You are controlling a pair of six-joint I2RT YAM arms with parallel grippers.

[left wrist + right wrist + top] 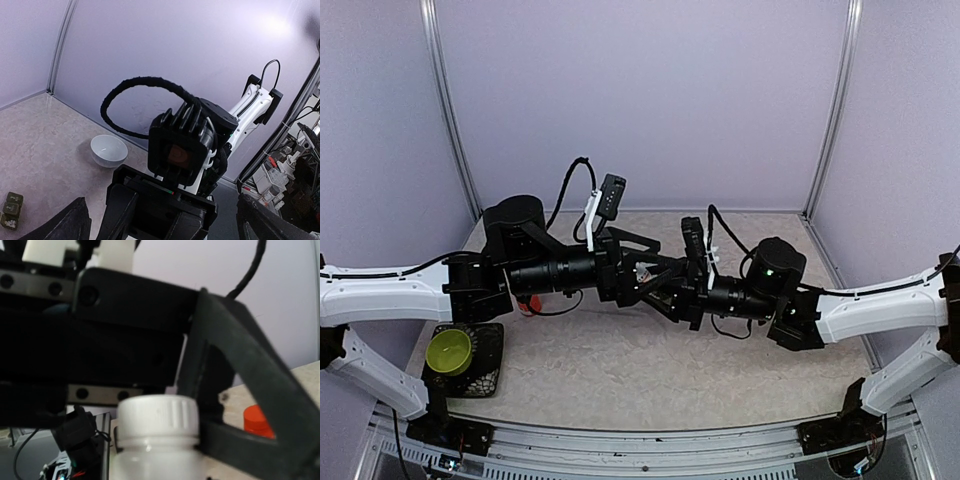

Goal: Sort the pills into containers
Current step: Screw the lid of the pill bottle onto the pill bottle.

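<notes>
Both arms meet above the middle of the table. My right gripper (670, 288) is shut on a small white bottle (157, 425) with a ribbed white cap, held sideways. My left gripper (642, 274) is wide open and faces the right one. One of its dark fingers (240, 365) slopes down just right of the cap, and its body fills the view above the cap. In the left wrist view the fingers (70, 225) stand far apart at the bottom corners. The containers (11, 210), a short dark green row of cells, lie on the table at the lower left. No pills show.
A white bowl (108, 150) sits on the table near the right wall. A lime-green bowl (449, 350) rests on a black stand at the front left. An orange-red cap-like piece (256, 420) lies on the table behind the bottle. Pale lavender walls close three sides.
</notes>
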